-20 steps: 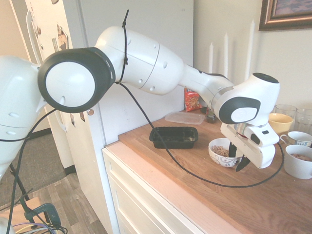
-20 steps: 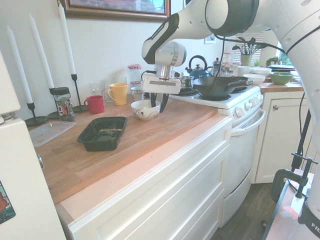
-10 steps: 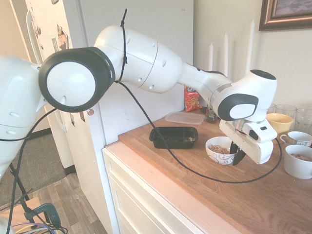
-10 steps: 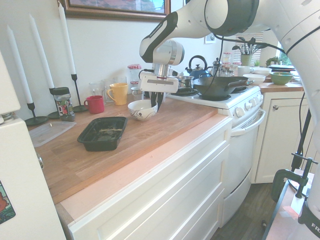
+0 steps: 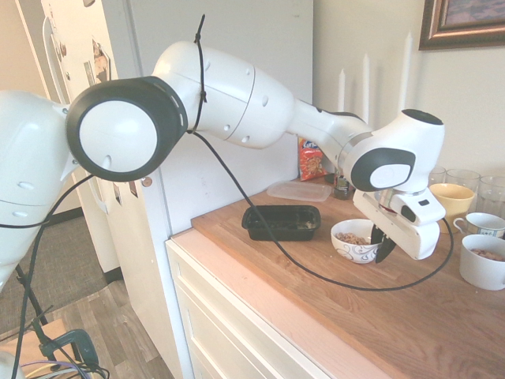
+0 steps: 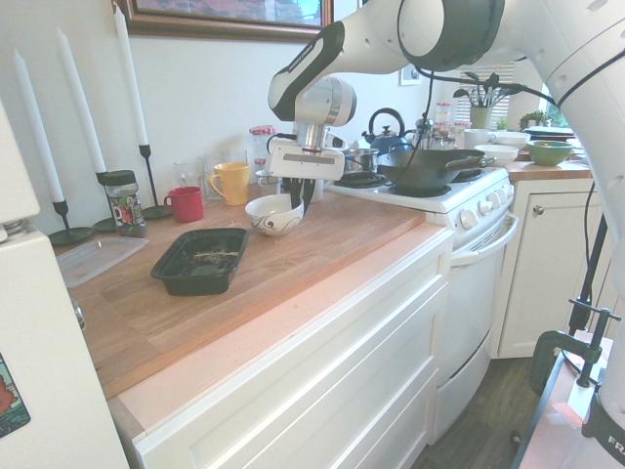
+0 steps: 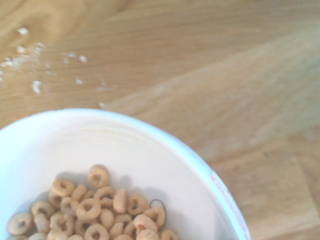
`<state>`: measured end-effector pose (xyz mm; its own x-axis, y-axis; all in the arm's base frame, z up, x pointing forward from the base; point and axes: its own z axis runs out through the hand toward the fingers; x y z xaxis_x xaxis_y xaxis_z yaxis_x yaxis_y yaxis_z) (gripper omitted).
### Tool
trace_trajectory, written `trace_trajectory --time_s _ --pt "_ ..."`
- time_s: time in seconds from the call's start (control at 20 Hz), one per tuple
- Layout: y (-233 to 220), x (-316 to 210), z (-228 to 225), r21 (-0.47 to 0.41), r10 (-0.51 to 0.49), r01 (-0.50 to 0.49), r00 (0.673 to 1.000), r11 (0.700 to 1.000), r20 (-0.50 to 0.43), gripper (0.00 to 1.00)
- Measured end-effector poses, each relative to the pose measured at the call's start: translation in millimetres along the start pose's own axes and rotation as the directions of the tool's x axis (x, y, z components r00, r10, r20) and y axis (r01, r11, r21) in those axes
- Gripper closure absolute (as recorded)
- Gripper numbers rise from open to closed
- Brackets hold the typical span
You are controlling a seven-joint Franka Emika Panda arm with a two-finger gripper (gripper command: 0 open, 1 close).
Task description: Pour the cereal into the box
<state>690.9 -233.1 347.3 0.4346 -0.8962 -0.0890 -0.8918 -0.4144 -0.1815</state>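
The cereal [image 7: 100, 215] is a heap of small tan rings in the bottom of a white patterned bowl [image 5: 353, 242]. My gripper [image 5: 383, 246] is shut on the bowl's rim, on the side away from the box. From the other side, the gripper [image 6: 301, 198] holds the bowl [image 6: 271, 216] on the wooden counter. The box [image 5: 282, 222] is a shallow black tray a short way to the bowl's left in the first exterior view. In the second exterior view the box [image 6: 200, 260] lies nearer the counter's front edge, with a few bits inside.
A flat clear container [image 5: 299, 190] and an orange-red snack bag [image 5: 312, 160] sit behind the box. Red mug [image 6: 185, 203], yellow mug [image 6: 230, 182], a jar [image 6: 122, 203] and tall candles [image 6: 83, 107] line the wall. White cups [image 5: 483, 260] stand beside the gripper. A stove with a wok [image 6: 430, 168] adjoins the counter.
The fingers closed on the bowl's rim. Gripper and bowl shifted slightly toward the box.
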Motion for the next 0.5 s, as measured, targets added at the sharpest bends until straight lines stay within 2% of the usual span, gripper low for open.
trace_trajectory --time_s 0.5 --pt "-18.7 -16.9 -56.2 0.037 -0.045 0.048 0.997 0.998 -0.062 1.00"
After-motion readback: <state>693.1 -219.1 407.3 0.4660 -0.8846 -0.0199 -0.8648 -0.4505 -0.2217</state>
